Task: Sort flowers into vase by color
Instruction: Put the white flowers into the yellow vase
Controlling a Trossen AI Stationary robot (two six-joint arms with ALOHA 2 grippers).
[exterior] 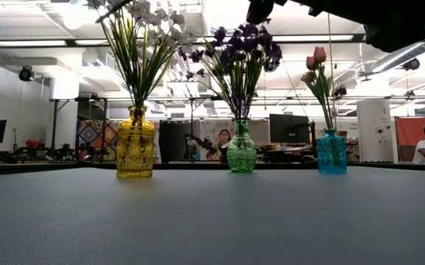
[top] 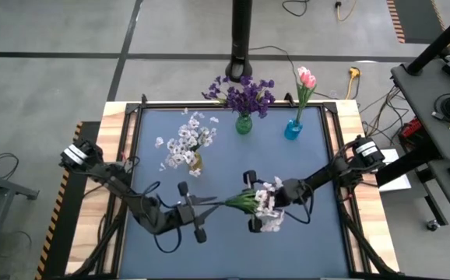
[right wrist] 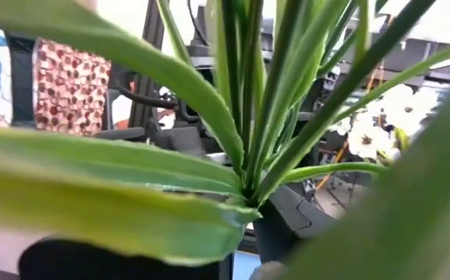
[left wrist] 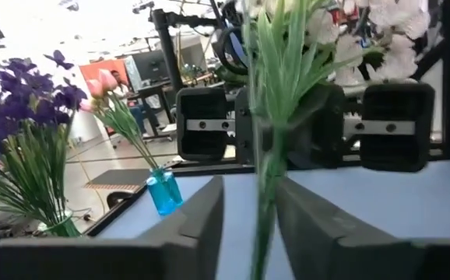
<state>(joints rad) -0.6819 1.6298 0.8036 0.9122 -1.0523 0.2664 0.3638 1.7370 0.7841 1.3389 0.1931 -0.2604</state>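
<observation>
Holding a white flower sprig above the table's near middle: my right gripper is clamped at its leafy blossom end, my left gripper has fingers spread narrowly either side of the stem, contact unclear. Yellow vase, green vase and blue vase stand beyond.

light: bright, even overhead | glare: low view ceiling | blur: right wrist leaves close, unfocused
</observation>
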